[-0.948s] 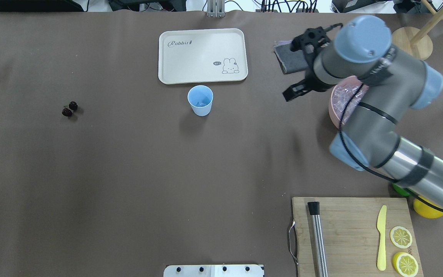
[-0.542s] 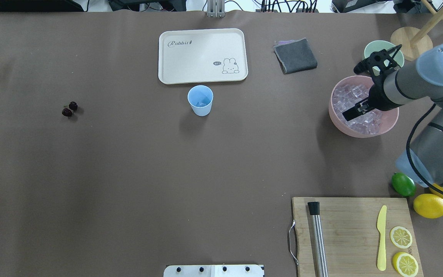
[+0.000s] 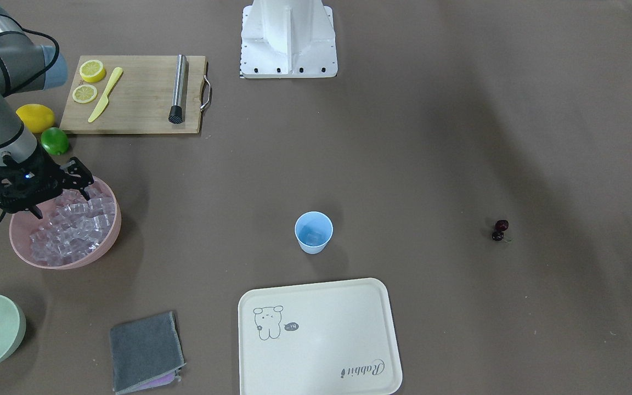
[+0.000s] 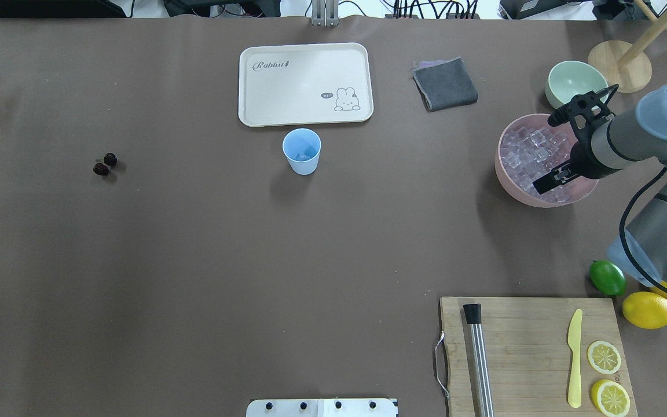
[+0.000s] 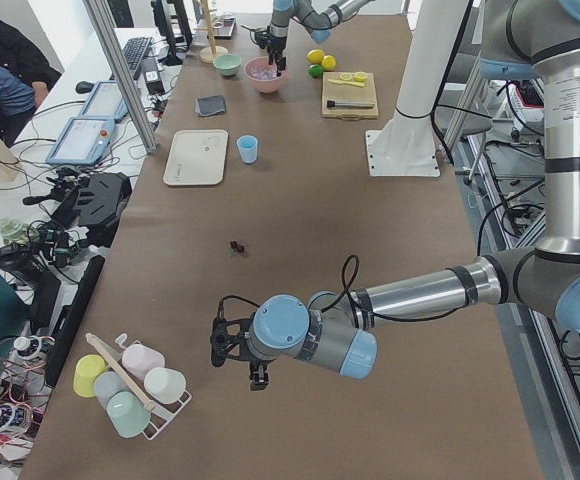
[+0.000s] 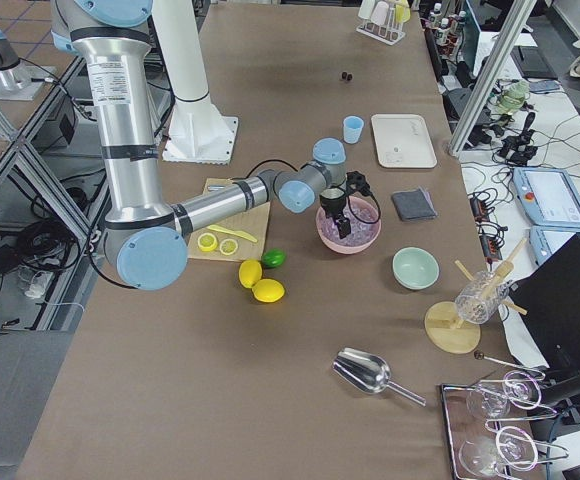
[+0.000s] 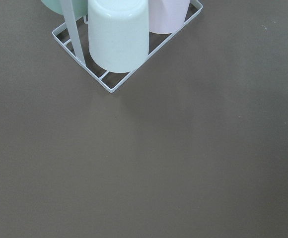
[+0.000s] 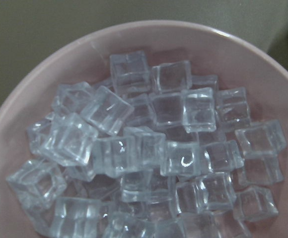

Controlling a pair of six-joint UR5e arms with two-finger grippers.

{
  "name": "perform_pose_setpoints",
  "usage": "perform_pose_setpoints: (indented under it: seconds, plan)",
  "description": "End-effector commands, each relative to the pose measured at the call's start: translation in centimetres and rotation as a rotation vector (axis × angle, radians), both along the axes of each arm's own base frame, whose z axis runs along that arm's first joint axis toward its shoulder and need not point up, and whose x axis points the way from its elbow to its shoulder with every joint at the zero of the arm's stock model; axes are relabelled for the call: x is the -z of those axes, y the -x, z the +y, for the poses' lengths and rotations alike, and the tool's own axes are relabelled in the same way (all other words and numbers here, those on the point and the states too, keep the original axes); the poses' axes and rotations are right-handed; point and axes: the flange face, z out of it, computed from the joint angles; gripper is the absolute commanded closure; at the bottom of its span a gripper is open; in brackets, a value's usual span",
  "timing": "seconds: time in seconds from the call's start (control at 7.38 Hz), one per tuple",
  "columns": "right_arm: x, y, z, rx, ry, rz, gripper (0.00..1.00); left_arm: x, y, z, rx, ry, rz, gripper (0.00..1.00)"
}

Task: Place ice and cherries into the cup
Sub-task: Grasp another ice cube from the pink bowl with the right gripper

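Where jaws hang, ice [image 4: 527, 152] seems below.

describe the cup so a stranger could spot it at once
Find the cream rabbit tray. The cup stands upright just off its long edge on the robot's side. It is small, light blue and tapered, far narrower than the pink bowl or the pale green bowl.

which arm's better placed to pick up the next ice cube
Right. The right gripper hangs open over the ice in the pink bowl. The left gripper is at the table's far end by a cup rack.
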Motion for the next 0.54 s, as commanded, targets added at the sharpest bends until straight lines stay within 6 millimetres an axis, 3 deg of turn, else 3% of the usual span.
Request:
perform_pose_setpoints:
  seconds: [0.0, 0.14, 0.27, 0.41]
  plan:
    - [-0.31, 0.35, -0.28, 0.004, 0.005, 0.000, 0.16, 0.06, -0.10, 0.39, -0.004, -0.003, 0.013, 0.02]
    - [0.09, 0.38, -0.22, 0.006, 0.005, -0.008, 0.59, 0.06, -0.10, 0.39, -0.003, -0.002, 0.013, 0.02]
    - [-0.01, 0.35, -0.18, 0.006, 0.007, -0.006, 0.74, 0.06, -0.10, 0.39, -0.004, -0.003, 0.013, 0.02]
    - [0.24, 0.37, -0.19, 0.007, 0.004, -0.010, 0.75, 0.06, -0.10, 0.39, -0.004, -0.003, 0.013, 0.02]
